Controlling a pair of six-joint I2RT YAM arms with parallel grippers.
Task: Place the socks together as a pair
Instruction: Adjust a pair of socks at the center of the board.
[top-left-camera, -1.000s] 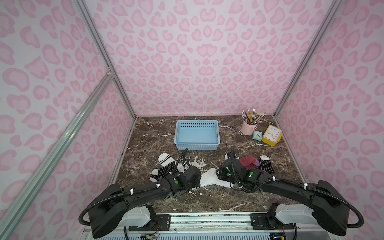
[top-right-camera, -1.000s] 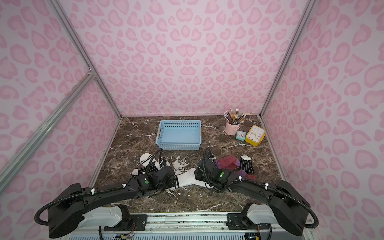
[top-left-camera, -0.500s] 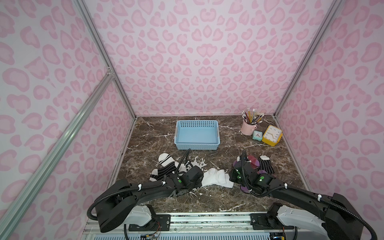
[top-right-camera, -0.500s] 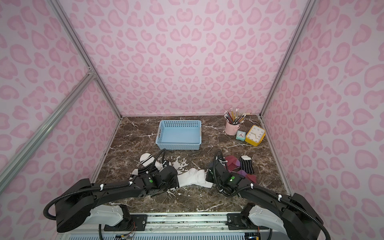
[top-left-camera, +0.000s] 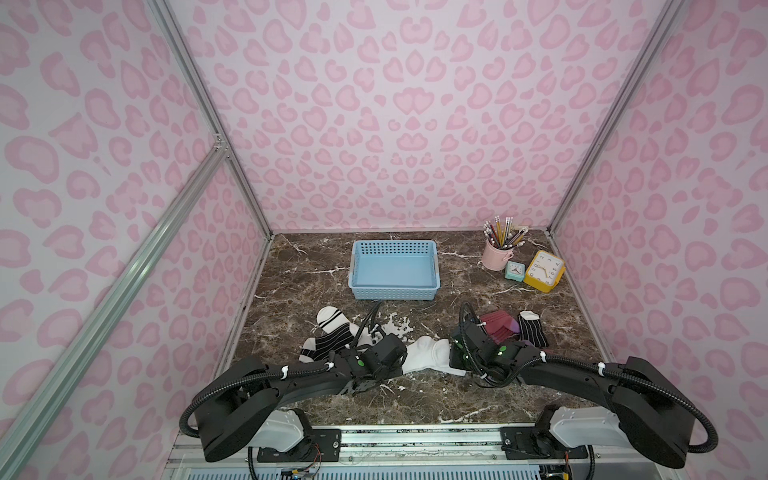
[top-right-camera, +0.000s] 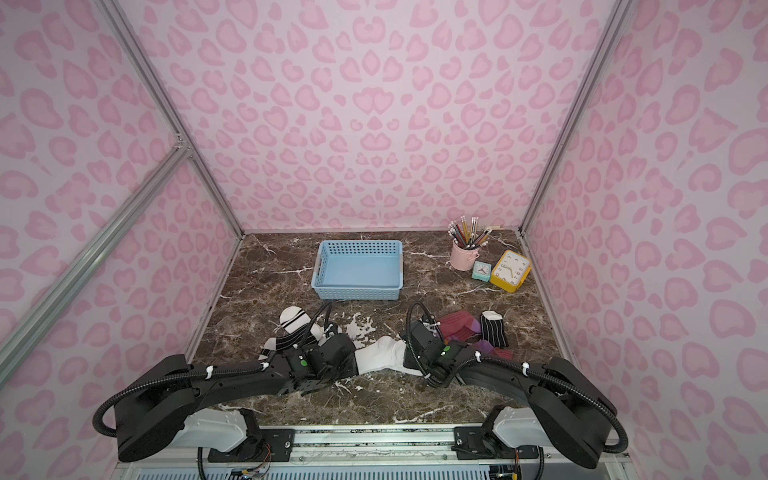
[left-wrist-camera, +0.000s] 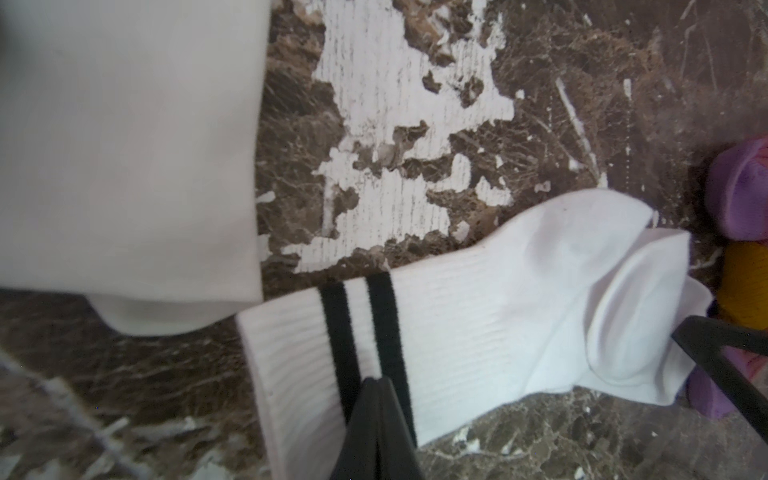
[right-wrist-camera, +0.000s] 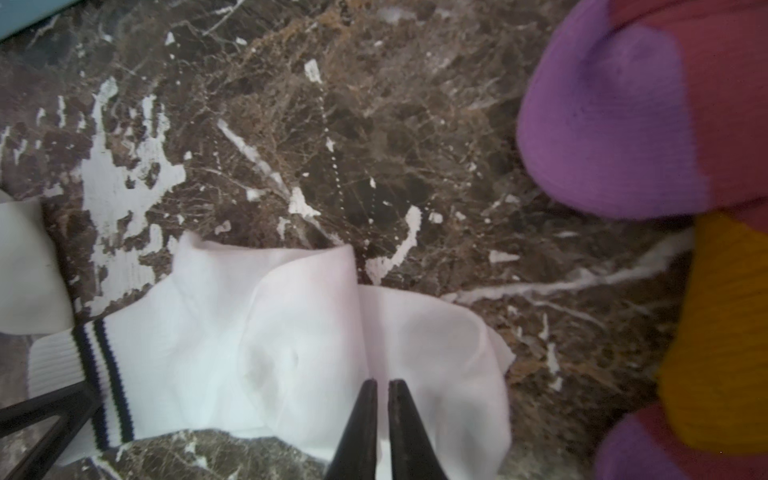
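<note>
Bare marble (top-left-camera: 415, 399) around white sock (top-left-camera: 428, 355) edges

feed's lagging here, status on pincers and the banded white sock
Left pincer shut on white sock cuff. Right pincer shut on its toe end. Maroon sock close by, not touching.

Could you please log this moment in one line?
left gripper: shut on white sock cuff | right gripper: shut on its toe | phase: grasp

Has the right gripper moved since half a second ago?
Yes. The right gripper has slid left, away from the maroon ribbed sock and onto the white fabric sock, jaws pinching it.
</note>
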